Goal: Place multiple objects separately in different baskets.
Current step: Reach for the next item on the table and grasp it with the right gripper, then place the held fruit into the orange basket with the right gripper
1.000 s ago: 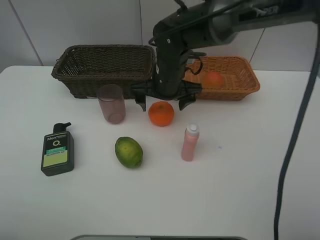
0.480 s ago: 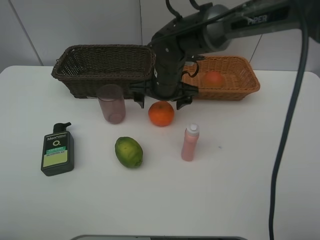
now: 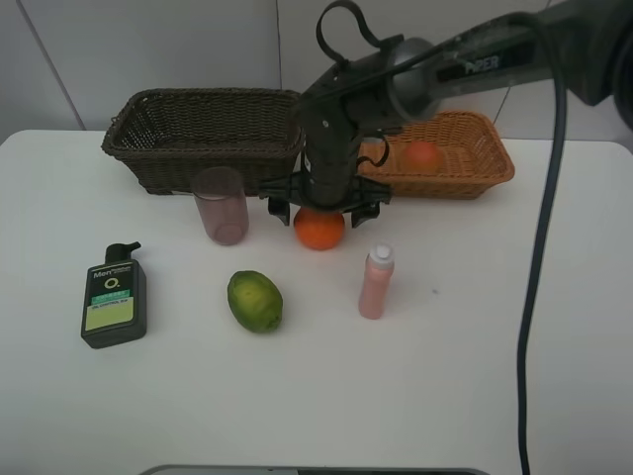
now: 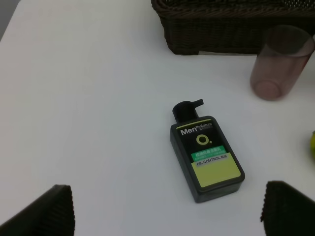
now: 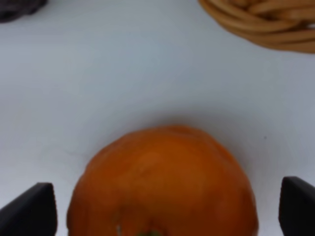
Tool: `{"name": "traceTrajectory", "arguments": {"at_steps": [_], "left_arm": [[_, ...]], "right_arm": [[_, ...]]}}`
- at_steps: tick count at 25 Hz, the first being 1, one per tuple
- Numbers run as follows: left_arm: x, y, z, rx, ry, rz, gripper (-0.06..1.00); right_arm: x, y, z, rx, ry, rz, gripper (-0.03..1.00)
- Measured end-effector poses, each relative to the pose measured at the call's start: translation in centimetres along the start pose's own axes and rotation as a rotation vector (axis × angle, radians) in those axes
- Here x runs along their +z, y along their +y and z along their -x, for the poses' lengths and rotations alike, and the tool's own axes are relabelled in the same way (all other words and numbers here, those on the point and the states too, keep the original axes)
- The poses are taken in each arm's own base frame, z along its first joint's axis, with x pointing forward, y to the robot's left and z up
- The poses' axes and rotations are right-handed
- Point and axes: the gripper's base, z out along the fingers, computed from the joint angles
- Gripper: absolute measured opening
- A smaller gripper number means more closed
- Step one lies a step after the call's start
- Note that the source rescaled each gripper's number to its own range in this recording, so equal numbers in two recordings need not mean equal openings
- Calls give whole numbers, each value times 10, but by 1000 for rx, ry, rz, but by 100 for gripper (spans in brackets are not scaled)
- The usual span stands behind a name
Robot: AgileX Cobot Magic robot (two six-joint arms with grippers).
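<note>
The orange (image 3: pixel 318 230) sits mid-table, and my right gripper (image 3: pixel 318 211) hangs open over it, one finger on each side; the right wrist view shows the orange (image 5: pixel 162 182) between the wide-set fingertips (image 5: pixel 29 209). A peach-like fruit (image 3: pixel 423 155) lies in the tan basket (image 3: pixel 485 173). The dark brown basket (image 3: pixel 203 134) stands at the back left. On the table are the pink cup (image 3: pixel 221 205), the green citrus (image 3: pixel 255 300), the pink bottle (image 3: pixel 376 282) and the pump bottle (image 3: pixel 114 297). My left gripper (image 4: pixel 170 216) is open, facing the pump bottle (image 4: pixel 206 157) from a distance.
The cup (image 4: pixel 280 64) stands just in front of the dark basket (image 4: pixel 231 29). The tan basket's rim (image 5: pixel 266 24) lies close behind the orange. A black cable (image 3: pixel 539 257) hangs down the right side of the white table.
My right gripper has come down and forward from in front of the baskets until its open fingers straddle the orange. Nothing else has moved.
</note>
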Motion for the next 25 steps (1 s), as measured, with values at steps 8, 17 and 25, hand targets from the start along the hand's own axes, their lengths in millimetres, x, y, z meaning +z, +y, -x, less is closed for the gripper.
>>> {"name": "traceTrajectory", "arguments": {"at_steps": [8, 17, 25], "left_arm": [[0, 0, 0, 0, 0, 0, 97], [0, 0, 0, 0, 0, 0, 97], [0, 0, 0, 0, 0, 0, 97]], "right_arm": [[13, 2, -4, -4, 12, 2, 100], [21, 3, -8, -3, 26, 0, 69], [21, 3, -8, 5, 30, 3, 69]]}}
